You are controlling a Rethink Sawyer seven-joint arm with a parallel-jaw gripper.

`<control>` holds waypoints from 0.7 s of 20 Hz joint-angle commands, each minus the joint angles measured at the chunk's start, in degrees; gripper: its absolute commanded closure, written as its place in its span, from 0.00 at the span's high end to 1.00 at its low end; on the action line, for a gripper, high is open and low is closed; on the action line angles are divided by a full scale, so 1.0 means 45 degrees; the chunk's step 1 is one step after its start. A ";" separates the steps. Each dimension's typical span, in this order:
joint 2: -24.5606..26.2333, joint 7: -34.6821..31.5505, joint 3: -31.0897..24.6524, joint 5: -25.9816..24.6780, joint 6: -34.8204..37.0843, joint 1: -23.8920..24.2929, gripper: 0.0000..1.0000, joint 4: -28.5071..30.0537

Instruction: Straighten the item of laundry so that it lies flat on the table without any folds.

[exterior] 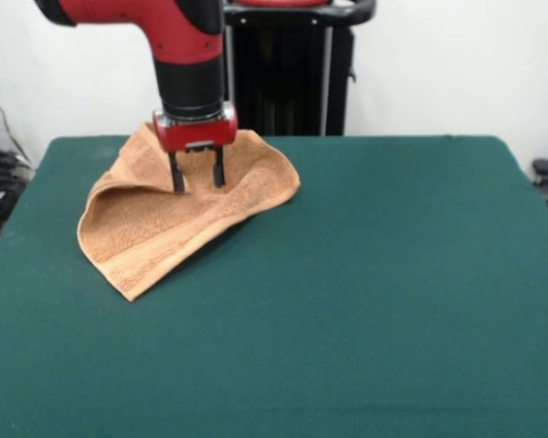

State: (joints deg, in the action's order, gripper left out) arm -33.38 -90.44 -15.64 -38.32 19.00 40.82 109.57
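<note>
The green bench [365, 301] shows no words or labels. The orange towel [155, 233] lies bunched and folded at its far left part. The fingers [177, 173] are spread apart, tips touching the towel's top.

My hand [197, 179] ends in two thin black fingers [176, 173], matt like hard plastic, under a glossy red block. The arm [187, 41] above it is smooth red and black casing with a soft sheen. The towel [178, 214] is looped terry cloth — nubby, rough, tan-orange, with a flatter woven band. The worktop [374, 292] is dark green, felt-like — matt, no shine.
</note>
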 commanded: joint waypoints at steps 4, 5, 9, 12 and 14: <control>0.1248 -0.0613 -0.0089 -0.0496 -0.0528 0.0072 1.00 -0.0982; 0.1207 -0.0632 -0.0056 -0.0517 -0.0556 0.0097 1.00 -0.0912; 0.0902 -0.0584 -0.0051 -0.0535 -0.0561 0.0281 1.00 -0.0539; 0.0865 -0.0544 -0.0059 -0.0525 -0.0576 0.0379 1.00 -0.0465; 0.0818 -0.0557 -0.0048 -0.0543 -0.0632 0.0413 1.00 -0.0382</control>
State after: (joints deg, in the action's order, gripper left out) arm -29.79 -90.44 -15.17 -38.28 18.56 42.59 108.68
